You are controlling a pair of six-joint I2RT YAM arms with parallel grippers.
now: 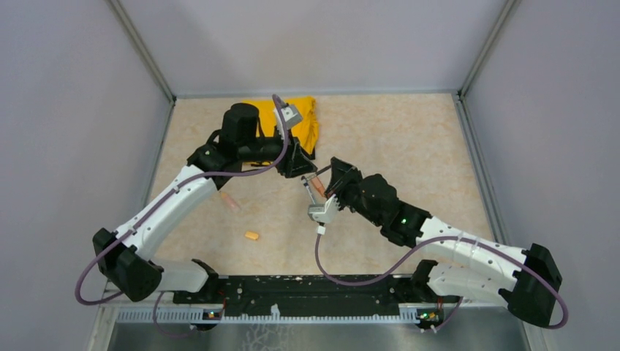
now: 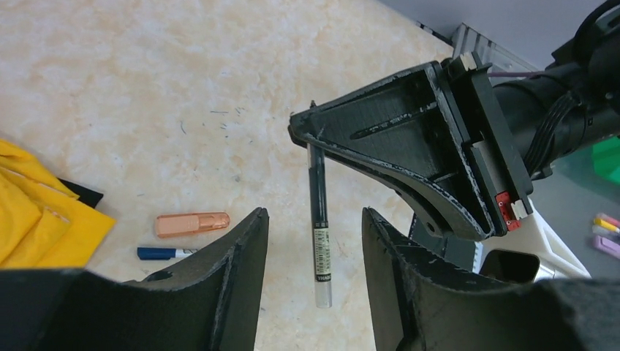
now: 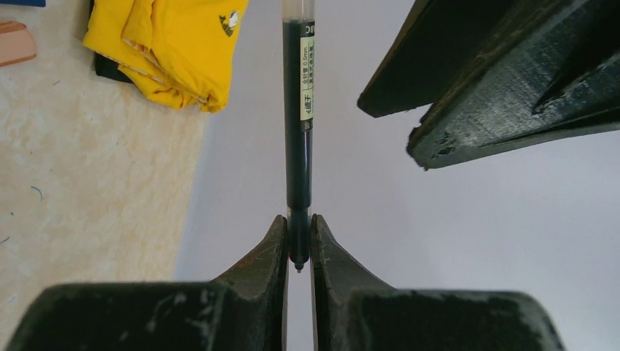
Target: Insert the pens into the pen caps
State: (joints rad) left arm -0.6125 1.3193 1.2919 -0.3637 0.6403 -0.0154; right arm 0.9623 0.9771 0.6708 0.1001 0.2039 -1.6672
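Nearest the right wrist camera, the writing tip of a thin dark pen with a clear barrel and a white printed label [image 3: 298, 146] is being pinched between the closed black fingers of the right gripper [image 3: 298, 223]. The long barrel is thus being presented outward, clear of the beige speckled table [image 1: 409, 146] and free along most of its length. That free end is being straddled by the left gripper [image 2: 314, 212], whose jaws are being held apart with a gap showing on either side of the barrel; nothing is being gripped by it. The arrangement is being read as a handover: with the tip covered by the right fingers, no cap can be fitted, so a grip farther back is probably being sought. A white pen with a dark blue end [image 2: 157, 253] and a stubby translucent orange marker [image 2: 191, 223] are being left lying side by side on the table, near a folded yellow cloth [image 2: 36, 212], while a tiny light orange cap [image 1: 251, 235] is being left well apart, nearer the arm bases.
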